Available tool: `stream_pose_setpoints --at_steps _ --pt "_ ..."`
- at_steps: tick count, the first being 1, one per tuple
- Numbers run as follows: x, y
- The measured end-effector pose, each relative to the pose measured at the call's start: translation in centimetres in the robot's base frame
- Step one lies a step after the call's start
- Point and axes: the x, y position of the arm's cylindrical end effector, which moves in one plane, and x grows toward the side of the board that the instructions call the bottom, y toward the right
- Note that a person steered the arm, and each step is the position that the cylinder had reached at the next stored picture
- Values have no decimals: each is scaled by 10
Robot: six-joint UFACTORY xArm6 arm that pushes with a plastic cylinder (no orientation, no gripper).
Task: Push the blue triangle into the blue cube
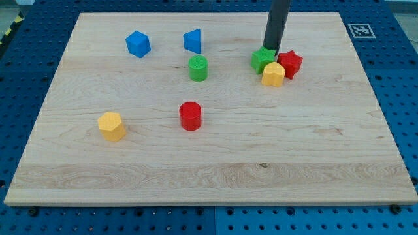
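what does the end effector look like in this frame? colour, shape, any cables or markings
My tip ends a straight, round, dark grey to black rod, plain and matte. No cables, labels or markings show on it. Its upper part is cut off by the view's top, so the arm itself isn't visible.

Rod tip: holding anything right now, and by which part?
Nothing is held. My tip only rests against the green block, at its top edge in view.

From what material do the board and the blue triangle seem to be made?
Board: it looks like pale wood with a matte finish; grain lines and a small dark knot show. Blue triangle: probably plastic, matte, in one even saturated colour; its surface detail is too small to tell more.
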Motion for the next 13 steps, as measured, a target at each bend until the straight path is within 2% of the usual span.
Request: stream_pose_setpoints --at_steps 1,2,4,13 --pt "-8 0" --pt "-41 18" --pt "-36 89" --pt "-36 49"
